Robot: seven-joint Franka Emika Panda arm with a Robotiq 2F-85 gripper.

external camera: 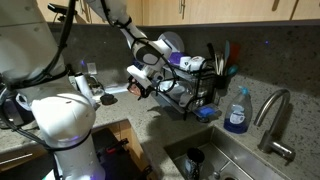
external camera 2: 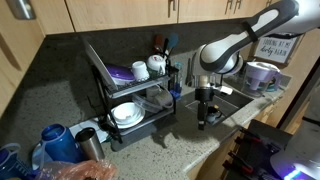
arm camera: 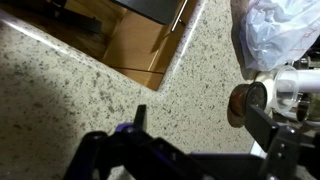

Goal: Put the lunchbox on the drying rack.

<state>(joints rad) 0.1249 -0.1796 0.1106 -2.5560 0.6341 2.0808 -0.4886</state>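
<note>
The black wire drying rack (external camera: 192, 95) stands on the speckled counter and shows in both exterior views (external camera 2: 100, 75). It holds white plates on its lower tier and a purple bowl and white cups on top. My gripper (external camera: 141, 88) hangs over the counter beside the rack, apart from it (external camera 2: 207, 115). In the wrist view its two fingers (arm camera: 200, 112) are spread with only bare counter between them. I cannot pick out the lunchbox with certainty in any view.
A blue soap bottle (external camera: 237, 110), a faucet (external camera: 275, 120) and the steel sink (external camera: 225, 160) lie past the rack. A crumpled plastic bag (arm camera: 275, 35) and a round brown-and-steel object (arm camera: 245, 100) lie close to one finger. A wooden gap (arm camera: 130, 45) borders the counter edge.
</note>
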